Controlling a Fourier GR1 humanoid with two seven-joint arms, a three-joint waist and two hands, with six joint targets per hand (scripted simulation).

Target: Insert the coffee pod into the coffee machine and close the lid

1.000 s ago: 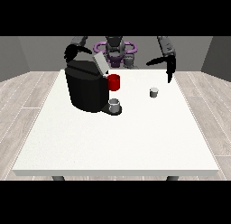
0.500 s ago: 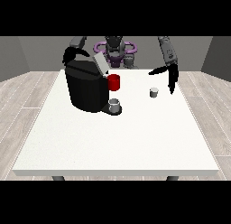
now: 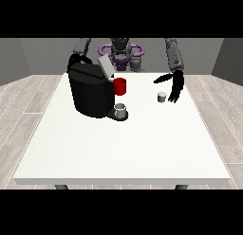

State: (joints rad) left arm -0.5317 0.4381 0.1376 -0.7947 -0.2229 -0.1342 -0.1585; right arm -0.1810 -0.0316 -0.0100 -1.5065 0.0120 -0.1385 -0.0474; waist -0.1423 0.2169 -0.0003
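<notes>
- The big white counter (image 3: 118,149) fills the near part of the view, with nothing on its front half.
- Farther back stands a small grey cup (image 3: 121,109) on the tray of the big black coffee machine (image 3: 91,89).
- The machine has a red part (image 3: 120,86) at its front, and its light grey lid (image 3: 106,67) is tipped up, so the top looks open.
- To the right of the machine sits the little grey coffee pod (image 3: 162,96), upright on the counter, well apart from the machine.
- The black hand at the view's right (image 3: 175,86) hangs just beside the pod, on its right side. Its fingers point down and look spread apart, with the thumb sticking out toward the left over the pod. It holds nothing yet.
- I think the next step is to grab the pod. The pod is small and light, so a finger could bump it and knock it over or push it away if the hand comes down a bit off to the side.
- The arm of that hand comes down from the robot's shoulder at the back.
- The hand at the view's left (image 3: 74,60) is behind the machine. I cannot tell how its fingers lie.
</notes>
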